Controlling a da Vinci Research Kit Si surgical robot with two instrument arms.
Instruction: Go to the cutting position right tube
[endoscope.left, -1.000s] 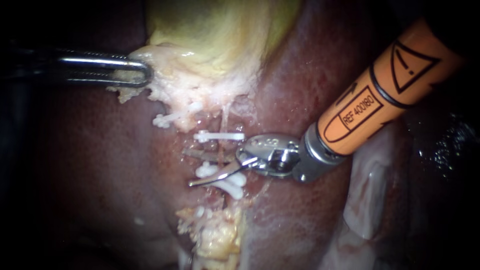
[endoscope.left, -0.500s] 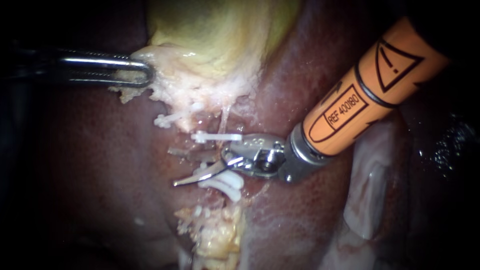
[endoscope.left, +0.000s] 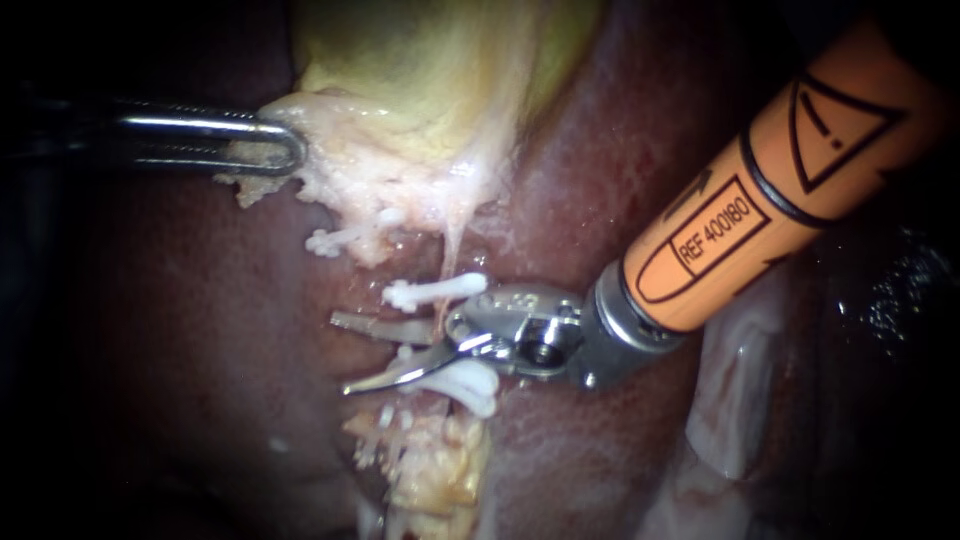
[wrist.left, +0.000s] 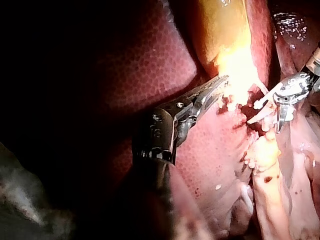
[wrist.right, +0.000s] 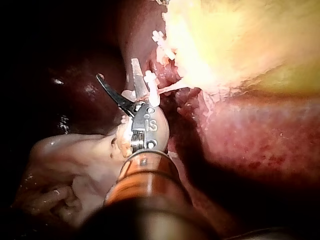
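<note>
White upper clip (endoscope.left: 435, 291) and lower clip (endoscope.left: 470, 383) bracketing the thin pale right tube (endoscope.left: 446, 250), below the gallbladder (endoscope.left: 430, 80), over the liver (endoscope.left: 200, 330). Spread-open claw of the right instrument (endoscope.left: 342, 355) astride that tube between the clips. Claw of the left instrument (endoscope.left: 295, 150) clamped on the gallbladder's pale edge. Positioning seemingly near complete; next, probably easing the tube deeper toward the hinge, clear of both clips.

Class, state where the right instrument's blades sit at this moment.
Endoscope view, centre: the right instrument, entering from upper right, holds its blades open between the upper clip and lower clip, below the gallbladder.
</note>
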